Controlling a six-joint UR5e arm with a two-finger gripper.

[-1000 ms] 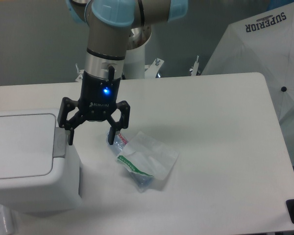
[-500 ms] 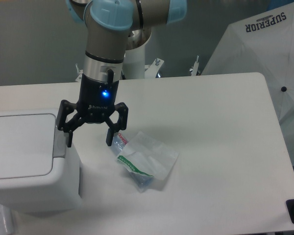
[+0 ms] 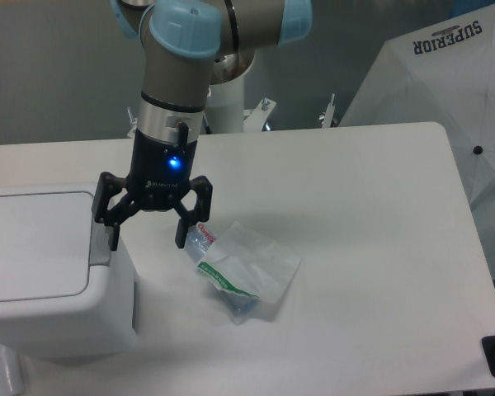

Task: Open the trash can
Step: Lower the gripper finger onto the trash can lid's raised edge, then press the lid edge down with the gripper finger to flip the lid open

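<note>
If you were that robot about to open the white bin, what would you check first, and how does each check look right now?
1. Trash can lid shut, so there is work left: ok.
2. Grey push tab visible and uncovered: ok.
3. Hand open, fingers spread: ok.
4. One finger sits over the tab: ok; whether it touches it: cannot tell.
5. Crumpled plastic bag lies apart from the bin, beside the other finger: ok, but close.
6. Hand holds nothing: ok.
</note>
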